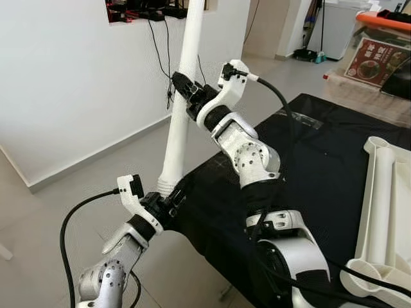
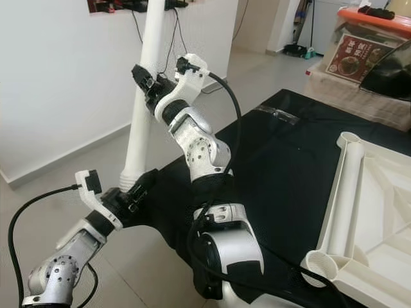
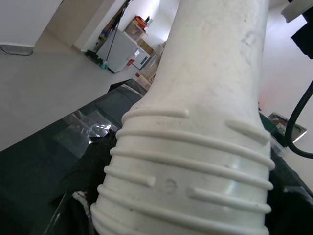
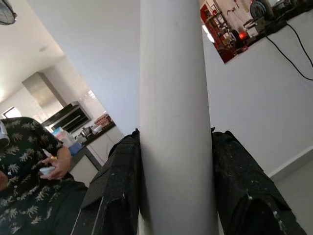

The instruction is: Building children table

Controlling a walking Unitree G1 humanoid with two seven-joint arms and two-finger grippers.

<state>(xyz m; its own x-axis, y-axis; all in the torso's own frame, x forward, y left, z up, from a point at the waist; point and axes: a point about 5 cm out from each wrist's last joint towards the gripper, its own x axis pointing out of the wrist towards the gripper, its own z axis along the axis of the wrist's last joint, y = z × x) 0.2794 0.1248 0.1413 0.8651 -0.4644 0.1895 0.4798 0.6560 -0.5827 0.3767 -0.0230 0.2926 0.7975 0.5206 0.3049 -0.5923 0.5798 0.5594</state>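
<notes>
A long white plastic table leg (image 1: 183,96) stands nearly upright in the air beside the corner of the black-covered table (image 1: 321,167). My left gripper (image 1: 172,200) is shut on its threaded lower end (image 3: 186,181). My right gripper (image 1: 184,88) is shut around the leg's smooth shaft (image 4: 176,122) higher up, one black finger (image 4: 117,191) on each side. The white tabletop (image 2: 379,212) lies upside down at the right on the black cloth, with another leg (image 2: 343,192) lying along its near edge and a round socket (image 2: 321,262) at its corner.
A white wall (image 1: 70,83) with a cable hanging down stands to the left over a pale tiled floor (image 1: 38,212). Boxes and a red-lidded bin (image 1: 376,58) sit beyond the table. A person in a patterned shirt (image 4: 34,166) sits behind me in the right wrist view.
</notes>
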